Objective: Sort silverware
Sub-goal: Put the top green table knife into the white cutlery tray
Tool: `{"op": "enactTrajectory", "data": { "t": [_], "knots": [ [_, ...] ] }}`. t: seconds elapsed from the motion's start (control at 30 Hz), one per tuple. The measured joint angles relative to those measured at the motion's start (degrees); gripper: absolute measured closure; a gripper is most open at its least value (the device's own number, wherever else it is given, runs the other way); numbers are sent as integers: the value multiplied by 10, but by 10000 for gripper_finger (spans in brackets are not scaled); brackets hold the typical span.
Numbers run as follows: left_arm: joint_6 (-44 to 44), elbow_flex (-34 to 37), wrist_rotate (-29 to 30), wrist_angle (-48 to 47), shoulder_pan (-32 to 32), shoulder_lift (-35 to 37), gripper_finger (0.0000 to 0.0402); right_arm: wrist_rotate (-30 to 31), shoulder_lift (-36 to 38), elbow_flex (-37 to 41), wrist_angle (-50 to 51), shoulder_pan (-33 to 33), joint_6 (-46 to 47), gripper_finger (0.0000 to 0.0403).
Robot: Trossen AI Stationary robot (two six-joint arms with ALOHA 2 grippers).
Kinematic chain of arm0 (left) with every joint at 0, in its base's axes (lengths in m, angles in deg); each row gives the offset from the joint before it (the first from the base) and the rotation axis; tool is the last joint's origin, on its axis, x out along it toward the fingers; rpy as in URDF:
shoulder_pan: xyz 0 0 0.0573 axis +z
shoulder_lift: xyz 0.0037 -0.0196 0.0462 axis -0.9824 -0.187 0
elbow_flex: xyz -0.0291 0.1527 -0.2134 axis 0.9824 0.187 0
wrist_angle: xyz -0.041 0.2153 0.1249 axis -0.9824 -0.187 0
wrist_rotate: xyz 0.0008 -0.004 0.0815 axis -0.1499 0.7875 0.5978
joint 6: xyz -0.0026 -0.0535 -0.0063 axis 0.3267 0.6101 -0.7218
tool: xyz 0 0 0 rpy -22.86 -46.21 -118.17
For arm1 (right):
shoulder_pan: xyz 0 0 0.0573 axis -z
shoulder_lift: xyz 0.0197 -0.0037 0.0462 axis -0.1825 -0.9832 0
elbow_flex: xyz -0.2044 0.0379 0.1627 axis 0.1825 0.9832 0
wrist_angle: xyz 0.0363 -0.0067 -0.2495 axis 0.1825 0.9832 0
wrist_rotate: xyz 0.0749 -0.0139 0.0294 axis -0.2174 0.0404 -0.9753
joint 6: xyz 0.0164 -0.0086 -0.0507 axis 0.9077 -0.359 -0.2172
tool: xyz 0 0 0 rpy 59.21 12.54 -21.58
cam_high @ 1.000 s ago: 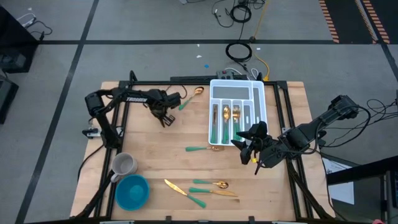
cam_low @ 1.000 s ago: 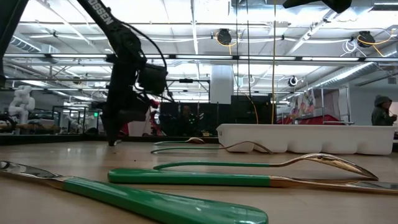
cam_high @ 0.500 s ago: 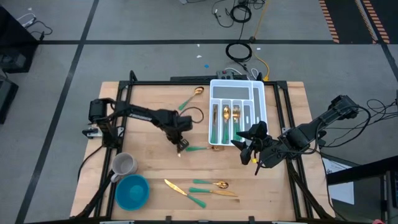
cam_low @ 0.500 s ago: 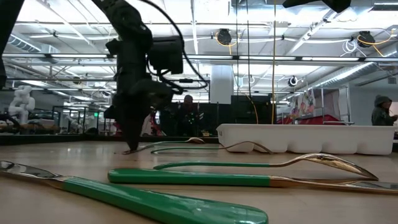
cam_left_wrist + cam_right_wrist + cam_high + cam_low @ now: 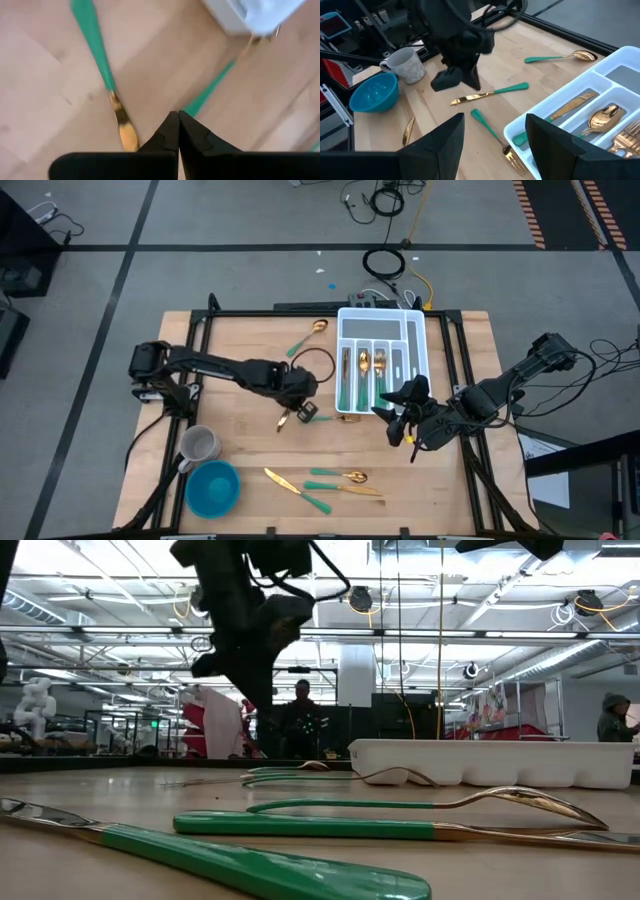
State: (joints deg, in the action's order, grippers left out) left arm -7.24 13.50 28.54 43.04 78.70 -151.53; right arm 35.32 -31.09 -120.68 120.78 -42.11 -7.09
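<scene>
Teal-handled, gold-headed silverware is only partly sorted. Several pieces lie in the white tray (image 5: 415, 320). One spoon (image 5: 305, 338) rests on the tabletop to the left of the tray, and a small cluster (image 5: 325, 482) sits near the front edge.

The left tool (image 5: 178, 131) hangs over the middle of the tabletop with its fingers pressed together and nothing between them. A knife (image 5: 487, 94) lies flat directly below it. A second teal-handled piece (image 5: 490, 131) lies just beside the knife, with its head at the tray wall.

Risks, as I judge them:
- If the left tool descends with its fingers together, it will shove the knife instead of gripping it.
- The knife is thin, flat and smooth, so it may skid into its neighbour or slip out of a pinch.
- The right tool (image 5: 398, 418) waits with its fingers apart at the tray's near corner. A carry towards the tray could bring the arms into contact.
</scene>
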Motion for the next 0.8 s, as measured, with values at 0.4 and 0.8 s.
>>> {"op": "enactTrajectory", "data": {
  "t": [0.4, 0.8],
  "knots": [
    [-73, -3, 52, 21, 76, -26, 254, 2, 0, 0, 33, 0, 2, 191],
    [-19, -35, 60, 2, 106, -75, 189, -16, 0, 0, 53, 0, -7, 191]
  ]
}}
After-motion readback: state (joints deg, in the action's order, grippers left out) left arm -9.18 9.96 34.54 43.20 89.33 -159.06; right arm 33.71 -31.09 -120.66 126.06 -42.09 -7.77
